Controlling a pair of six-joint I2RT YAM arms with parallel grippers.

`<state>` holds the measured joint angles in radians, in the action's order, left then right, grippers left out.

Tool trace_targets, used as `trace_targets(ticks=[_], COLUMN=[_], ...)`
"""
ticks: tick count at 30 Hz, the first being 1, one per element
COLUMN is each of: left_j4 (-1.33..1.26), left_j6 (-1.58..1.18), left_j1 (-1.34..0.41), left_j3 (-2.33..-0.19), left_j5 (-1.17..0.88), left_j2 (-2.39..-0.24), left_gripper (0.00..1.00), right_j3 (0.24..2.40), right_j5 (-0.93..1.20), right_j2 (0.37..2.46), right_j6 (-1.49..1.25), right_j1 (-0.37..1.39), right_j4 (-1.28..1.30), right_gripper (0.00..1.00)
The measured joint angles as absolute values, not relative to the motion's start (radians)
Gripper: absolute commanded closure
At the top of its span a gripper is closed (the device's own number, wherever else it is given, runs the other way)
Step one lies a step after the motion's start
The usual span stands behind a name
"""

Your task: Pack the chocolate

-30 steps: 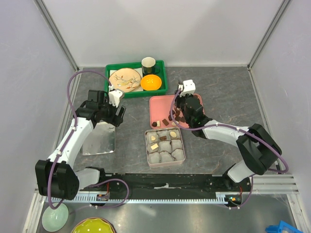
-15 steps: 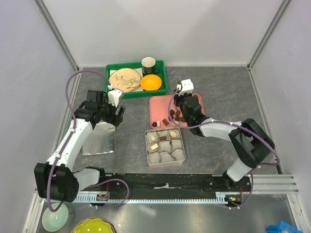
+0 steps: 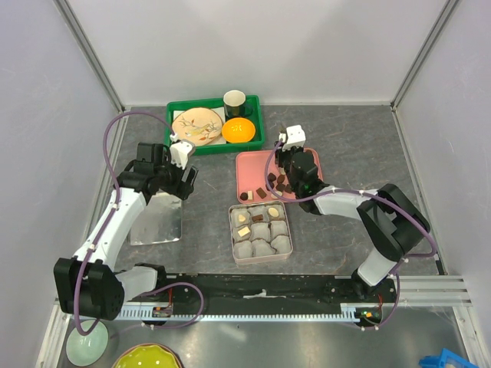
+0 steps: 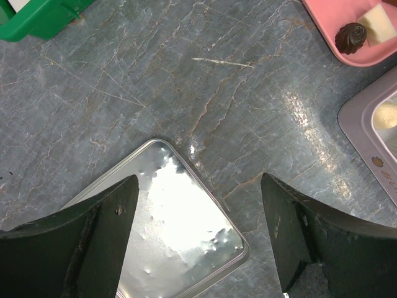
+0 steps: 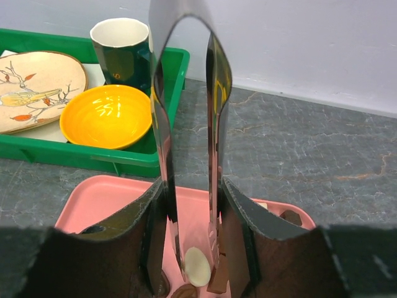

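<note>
Several chocolate pieces, dark brown and cream, lie on a pink tray. In front of it stands a tin box of grey paper cups, some holding chocolates. My right gripper is shut on metal tongs and hangs over the tray. In the right wrist view the tong tips straddle a cream oval chocolate on the tray, with a brown piece beside it. My left gripper is open and empty above the shiny tin lid, which also shows in the left wrist view.
A green bin at the back holds a painted plate, an orange bowl and a dark cup. The left wrist view shows a dark chocolate on the tray corner and the box rim.
My right gripper with the tongs has shifted slightly left and back over the pink tray. The left arm has barely moved.
</note>
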<state>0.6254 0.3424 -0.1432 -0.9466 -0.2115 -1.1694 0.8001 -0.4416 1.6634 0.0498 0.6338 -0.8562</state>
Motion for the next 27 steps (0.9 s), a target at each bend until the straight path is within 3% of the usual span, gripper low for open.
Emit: trace_targets(ticks=[9, 19, 27], left_j4=[0.625, 0.625, 0.625], left_j6=[0.343, 0.349, 0.352], left_j1=[-0.143, -0.143, -0.143], left_j3=[-0.947, -0.947, -0.947], left_j5=[-0.212, -0.209, -0.208], left_j2=[-1.166, -1.157, -1.153], left_gripper=[0.13, 0.13, 0.13], right_j3=[0.8, 0.804, 0.818], right_j5=[-0.438, -0.42, -0.389], right_j2=[1.672, 1.682, 1.666], right_j6=[0.046, 0.008, -0.012], right_j1=[0.627, 0.615, 0.611], right_j4=[-0.852, -0.853, -0.813], right_gripper=[0.57, 0.8, 0.86])
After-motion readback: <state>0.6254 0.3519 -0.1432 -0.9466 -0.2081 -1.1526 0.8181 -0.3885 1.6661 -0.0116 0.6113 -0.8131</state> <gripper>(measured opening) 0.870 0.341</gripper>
